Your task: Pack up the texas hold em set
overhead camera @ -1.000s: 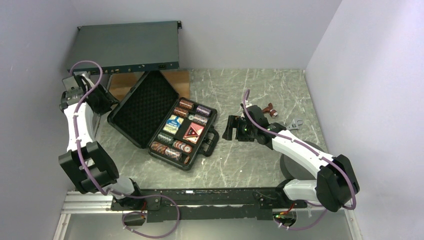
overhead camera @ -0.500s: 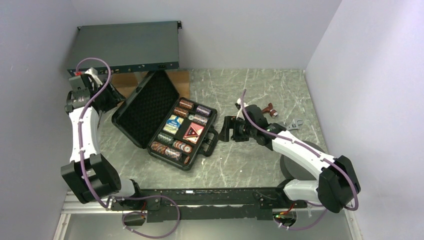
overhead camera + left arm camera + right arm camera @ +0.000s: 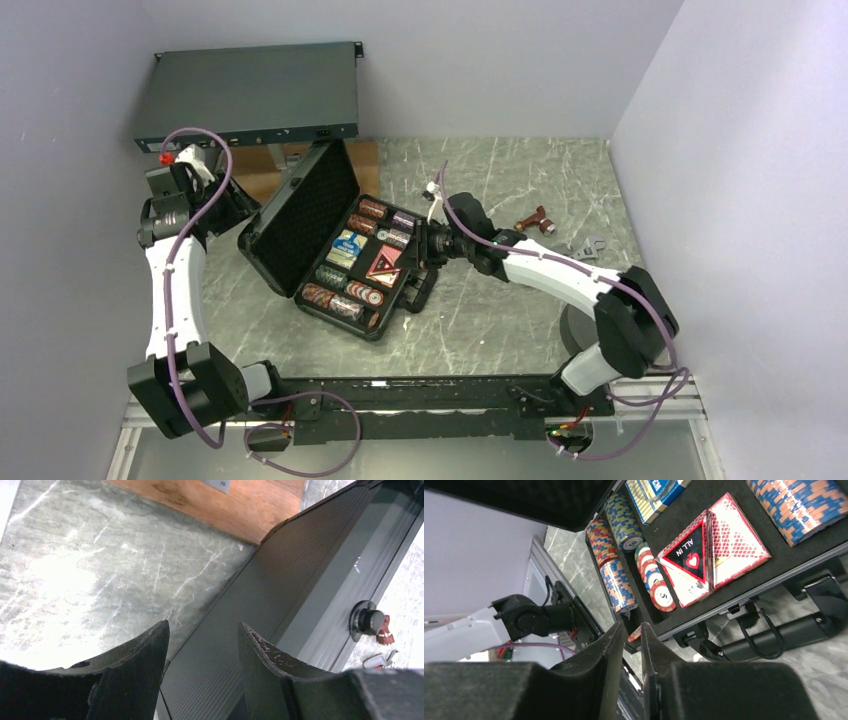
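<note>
The black case (image 3: 400,300) lies open mid-table, with striped chip rolls (image 3: 335,300), a blue and yellow card box (image 3: 347,248) and a red card box (image 3: 387,264) in its foam base. Its foam-lined lid (image 3: 300,215) stands tilted up on the left. My left gripper (image 3: 235,205) is behind the lid. In the left wrist view it (image 3: 202,626) is open, with the lid's ribbed outer face (image 3: 260,595) just beyond the fingertips. My right gripper (image 3: 425,245) hovers at the case's handle side. In the right wrist view its jaws (image 3: 632,625) stand almost together, empty, above the chip rolls (image 3: 616,582), red box (image 3: 709,550) and handle (image 3: 784,632).
A flat dark-grey rack unit (image 3: 250,95) rests on a wooden block (image 3: 255,170) at the back left, close behind the lid. A reddish-brown, gavel-like piece and a small grey metal part (image 3: 592,245) lie right of the case. Walls close in on both sides.
The lid has risen further as my left gripper moved right behind it. My right arm swung left to the case's handle side, and its jaws closed from wide to a narrow slit.
</note>
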Action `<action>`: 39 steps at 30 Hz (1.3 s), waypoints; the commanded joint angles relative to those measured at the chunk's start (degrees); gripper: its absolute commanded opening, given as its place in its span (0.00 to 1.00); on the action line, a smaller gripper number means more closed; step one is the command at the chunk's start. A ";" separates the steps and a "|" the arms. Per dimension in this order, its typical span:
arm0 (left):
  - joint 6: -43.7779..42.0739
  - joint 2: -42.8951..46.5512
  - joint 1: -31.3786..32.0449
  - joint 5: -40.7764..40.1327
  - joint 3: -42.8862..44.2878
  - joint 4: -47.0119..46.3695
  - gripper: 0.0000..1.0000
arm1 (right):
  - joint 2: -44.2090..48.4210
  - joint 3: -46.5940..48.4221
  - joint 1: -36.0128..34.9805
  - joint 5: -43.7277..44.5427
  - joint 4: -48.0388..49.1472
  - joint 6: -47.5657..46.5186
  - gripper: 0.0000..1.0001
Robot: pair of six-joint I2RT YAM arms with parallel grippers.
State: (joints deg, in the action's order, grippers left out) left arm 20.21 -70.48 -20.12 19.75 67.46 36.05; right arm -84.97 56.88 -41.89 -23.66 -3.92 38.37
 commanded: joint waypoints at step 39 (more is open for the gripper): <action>0.86 16.79 12.33 5.20 -15.58 -0.89 0.60 | -13.28 17.59 -3.64 -3.54 9.73 15.07 0.33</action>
State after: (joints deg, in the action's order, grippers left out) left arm 21.74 -55.88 -8.97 23.11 52.71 36.47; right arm -104.60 76.88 -45.56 -28.84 4.10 53.10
